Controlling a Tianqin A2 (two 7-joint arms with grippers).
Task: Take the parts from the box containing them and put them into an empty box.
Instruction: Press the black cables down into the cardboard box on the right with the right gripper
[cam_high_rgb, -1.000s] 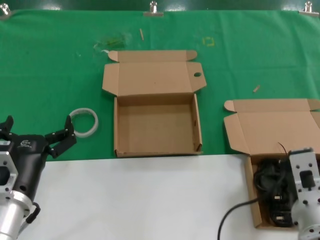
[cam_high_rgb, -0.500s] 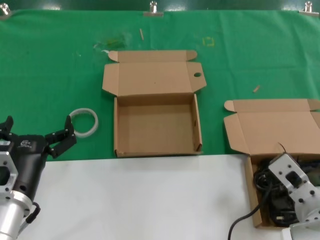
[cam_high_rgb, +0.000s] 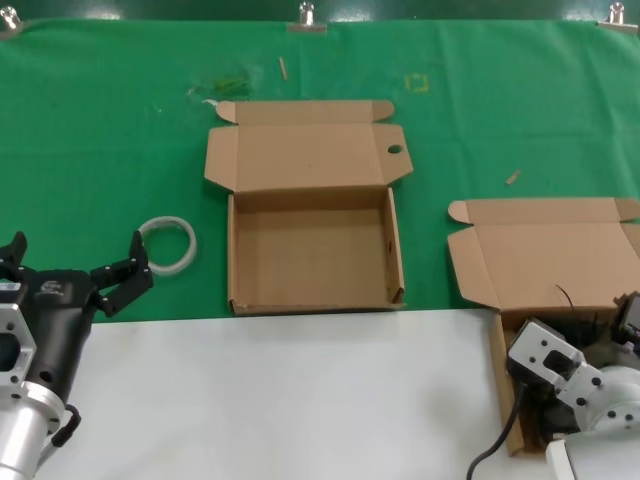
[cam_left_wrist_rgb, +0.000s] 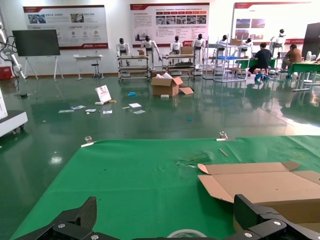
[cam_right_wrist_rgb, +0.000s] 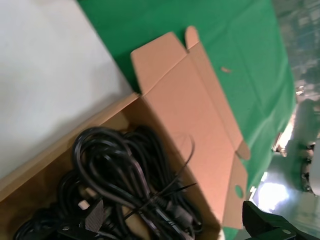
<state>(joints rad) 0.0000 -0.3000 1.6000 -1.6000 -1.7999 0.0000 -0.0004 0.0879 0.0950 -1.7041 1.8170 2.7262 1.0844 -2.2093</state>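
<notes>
Nearest you, the right gripper (cam_right_wrist_rgb: 175, 225) hangs with fingers spread, holding nothing, directly above the tangled black power cables (cam_right_wrist_rgb: 125, 180) in the plain-lidded box (cam_high_rgb: 545, 255) at the table's right edge. Your left gripper (cam_high_rgb: 75, 262) waits open at the near left beside a white ring (cam_high_rgb: 167, 244). Farther back, mid-table, sits the empty box (cam_high_rgb: 312, 250).

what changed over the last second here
The right gripper, over the box of black power cables, swung its wrist round: a second ago it stood upright over the cables, now it lies tilted toward the box's left wall. Nothing was picked up; the cables lie in the box. The left gripper, the white ring and the empty box stayed as they were.
</notes>
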